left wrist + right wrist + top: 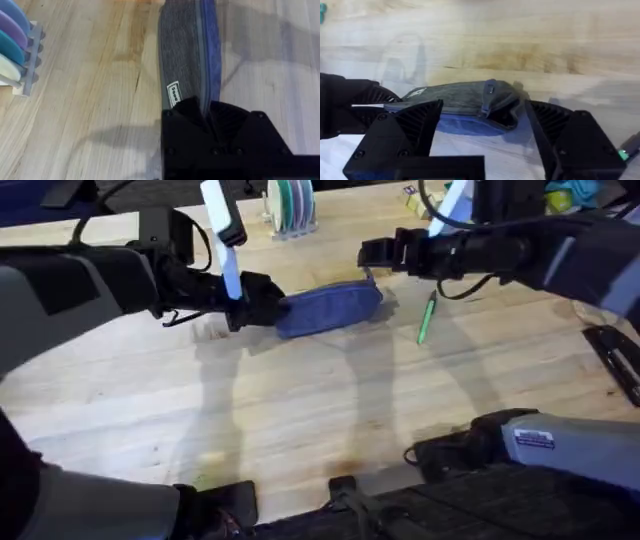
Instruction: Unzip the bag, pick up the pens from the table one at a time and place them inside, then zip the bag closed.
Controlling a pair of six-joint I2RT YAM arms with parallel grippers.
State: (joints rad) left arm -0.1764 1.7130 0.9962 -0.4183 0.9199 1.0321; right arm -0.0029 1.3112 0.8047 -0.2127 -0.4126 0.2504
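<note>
The blue-grey bag (335,307) is held above the wooden table (300,410), at its middle back. My left gripper (262,306) is shut on the bag's left end; in the left wrist view the bag (185,45) runs away from the closed black fingers (207,117). My right gripper (370,265) is at the bag's right end, open. In the right wrist view its fingers (410,132) stand wide apart on either side of the bag (455,100), close to the zipper's small pull tab (486,99). One green pen (427,318) lies just right of the bag.
A rack of coloured discs (290,205) stands at the table's back, behind the bag, also seen as the rack (17,47) in the left wrist view. Yellow and teal items (570,195) sit at the back right. A dark object (615,355) lies at the right edge.
</note>
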